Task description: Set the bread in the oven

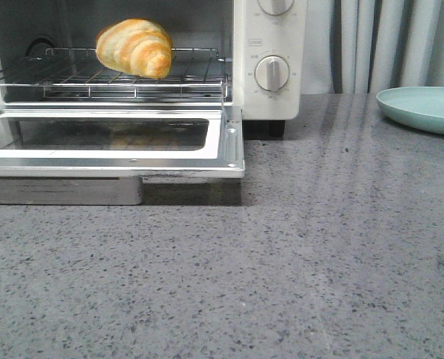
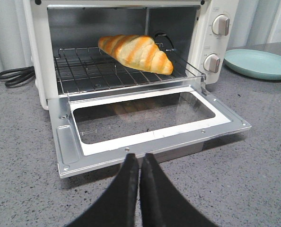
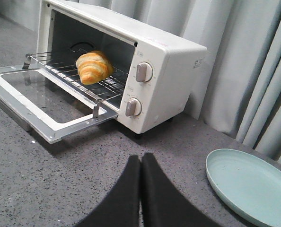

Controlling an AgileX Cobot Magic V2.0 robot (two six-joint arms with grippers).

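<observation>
Bread [image 2: 136,52] lies crosswise on our oven [image 2: 211,42] rack, ahead of our nearer left gripper [image 2: 139,163]; both grippers [image 3: 140,163] closed, empty.

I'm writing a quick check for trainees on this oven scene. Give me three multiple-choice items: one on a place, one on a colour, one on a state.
1. Where is the bread?
A. on the plate
B. on the oven's wire rack
C. on the counter

2. What colour is the plate?
A. pale green
B. red
C. black

3. How is the oven door?
A. shut
B. removed
C. open, folded down flat

Answers:
1 B, it lies on the rack bars.
2 A, visibly pale green, and empty.
3 C, the glass panel lies level before the cavity.
</observation>
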